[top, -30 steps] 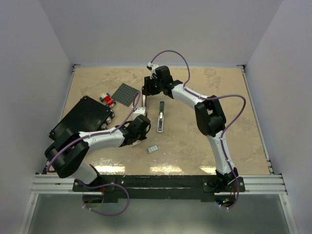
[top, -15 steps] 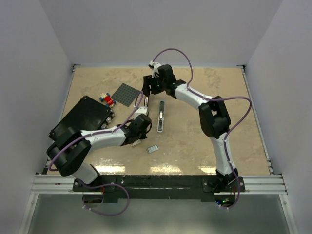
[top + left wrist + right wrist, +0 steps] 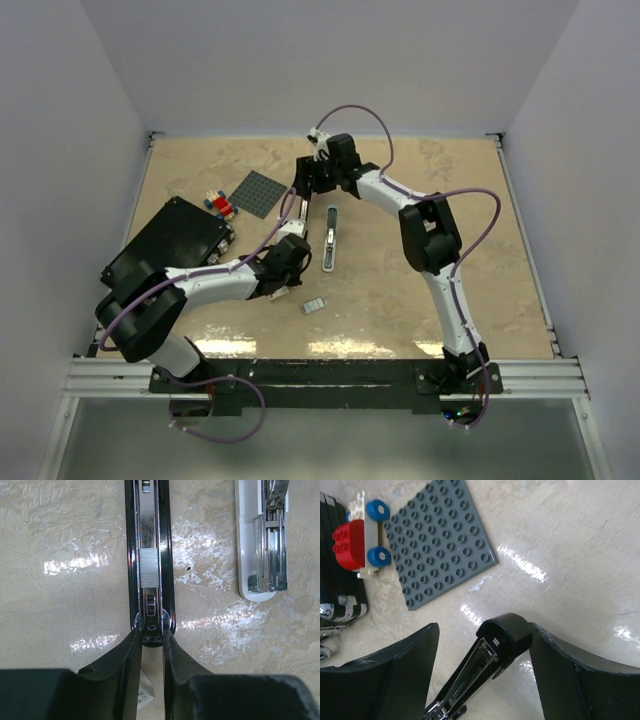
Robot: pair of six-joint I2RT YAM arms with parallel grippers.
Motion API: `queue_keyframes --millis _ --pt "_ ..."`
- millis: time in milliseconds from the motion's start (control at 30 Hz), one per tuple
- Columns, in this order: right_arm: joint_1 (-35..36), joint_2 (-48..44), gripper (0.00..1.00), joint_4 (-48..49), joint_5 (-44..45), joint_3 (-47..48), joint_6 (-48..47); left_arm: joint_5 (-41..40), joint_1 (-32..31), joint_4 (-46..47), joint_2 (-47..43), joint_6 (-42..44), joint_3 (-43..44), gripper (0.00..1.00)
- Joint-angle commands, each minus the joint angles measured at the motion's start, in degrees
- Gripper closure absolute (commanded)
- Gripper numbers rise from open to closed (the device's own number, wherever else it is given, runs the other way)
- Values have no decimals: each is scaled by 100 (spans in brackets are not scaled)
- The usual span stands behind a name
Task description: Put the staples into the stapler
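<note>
A beige, marble-patterned table (image 3: 420, 270) with a glossy surface carries two black-and-white robot arms that reach in from the near edge.

A little left of centre lies the stapler (image 3: 149, 530), opened out long and flat. It is a narrow glossy black rail with a bright chrome channel running down its middle. The staples (image 3: 149, 567) sit inside that channel, a small pale grey rectangular block with fine ribbing across it.

The left gripper (image 3: 150, 637) has its claw drawn narrow, and its two matte black fingers clasp the near end of the rail. A scrap of white label shows between the fingers, but its print is too small to read.

At the stapler's far end, the right gripper (image 3: 484, 630) stands with its claw wide. Its broad black fingers are on either side of the rail's rounded black tip and do not touch it.

Just right of the rail lies a long white plastic piece (image 3: 245, 540) with chrome metal parts inside.

Nearer the arms' bases sits a small pale box (image 3: 313, 306). At far left is a flat grey studded baseplate (image 3: 440, 540). Beside it are red, white and blue toy bricks (image 3: 362, 540) and a closed black case (image 3: 170, 245) with chrome latches.
</note>
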Motion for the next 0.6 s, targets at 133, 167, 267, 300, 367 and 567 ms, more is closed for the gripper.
queue_keyframes --millis 133,167,267,300,367,567 --pt "17 -120 49 -30 -680 240 -211 52 -12 16 61 96 166 97" --pt "25 -242 52 -38 -706 205 -308 17 -4 -20 69 87 192 97" --pt "34 -567 64 -39 -846 39 -501 -80 5 -99 105 87 254 98" --pt "43 -647 65 -21 -873 -23 -554 -89 22 -99 122 78 280 98" --pt "52 -909 66 -21 -935 -233 -755 -107 66 -90 131 61 307 98" --pt "306 -1648 66 -4 -891 -1007 -1292 -317 181 -47 122 8 360 99"
